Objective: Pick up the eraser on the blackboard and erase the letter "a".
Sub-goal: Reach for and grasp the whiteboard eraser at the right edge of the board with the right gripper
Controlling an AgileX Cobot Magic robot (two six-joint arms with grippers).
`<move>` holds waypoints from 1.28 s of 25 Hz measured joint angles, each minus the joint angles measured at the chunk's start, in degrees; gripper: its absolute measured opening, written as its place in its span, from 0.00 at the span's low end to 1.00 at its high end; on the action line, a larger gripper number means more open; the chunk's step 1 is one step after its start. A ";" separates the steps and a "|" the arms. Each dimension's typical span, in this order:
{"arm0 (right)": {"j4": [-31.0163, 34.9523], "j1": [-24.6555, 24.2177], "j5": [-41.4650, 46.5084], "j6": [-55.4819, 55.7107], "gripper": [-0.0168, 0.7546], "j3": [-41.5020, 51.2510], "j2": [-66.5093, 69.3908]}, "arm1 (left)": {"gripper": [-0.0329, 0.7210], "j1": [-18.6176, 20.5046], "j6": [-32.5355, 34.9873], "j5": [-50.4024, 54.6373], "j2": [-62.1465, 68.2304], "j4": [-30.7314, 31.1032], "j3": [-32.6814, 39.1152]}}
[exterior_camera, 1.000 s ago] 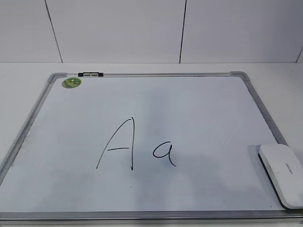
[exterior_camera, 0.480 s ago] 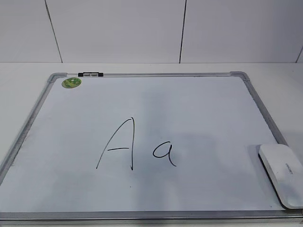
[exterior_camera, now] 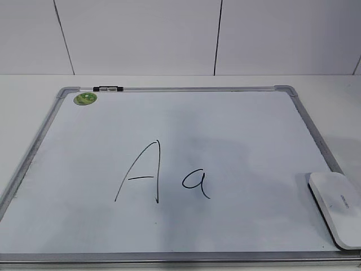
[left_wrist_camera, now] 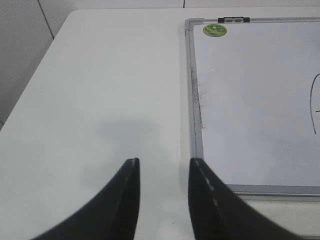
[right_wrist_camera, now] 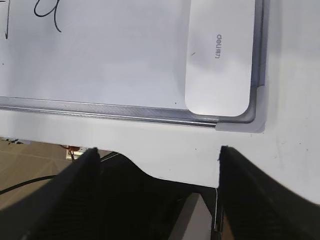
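While empty, right hand gapes wide near the eraser.

"A", "a" — blackboard

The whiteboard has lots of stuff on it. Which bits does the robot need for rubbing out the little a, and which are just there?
Needed: eraser, blackboard, letter "a", right gripper.

Just there: capital A, green sticker, black-and-white clip.
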 joint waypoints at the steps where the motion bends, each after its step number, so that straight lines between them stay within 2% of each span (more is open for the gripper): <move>1: 0.00 0.00 0.00 0.10 0.76 0.00 0.28 | 0.36 0.00 0.00 0.00 0.00 0.00 0.00; 7: 0.00 0.00 -0.08 0.31 0.76 -0.13 3.76 | 0.36 0.00 0.00 0.00 0.00 0.00 0.00; 15: 0.00 0.00 -0.08 0.31 0.84 -0.59 9.11 | 0.36 0.00 0.00 0.00 0.00 0.00 0.00; 22: -0.25 0.00 -0.88 0.43 0.85 -0.59 15.19 | 0.36 0.00 0.00 0.00 0.00 0.00 0.00; 32: -4.70 0.71 -2.33 3.40 0.85 -5.38 23.02 | 0.36 0.00 0.00 0.00 0.00 0.00 0.00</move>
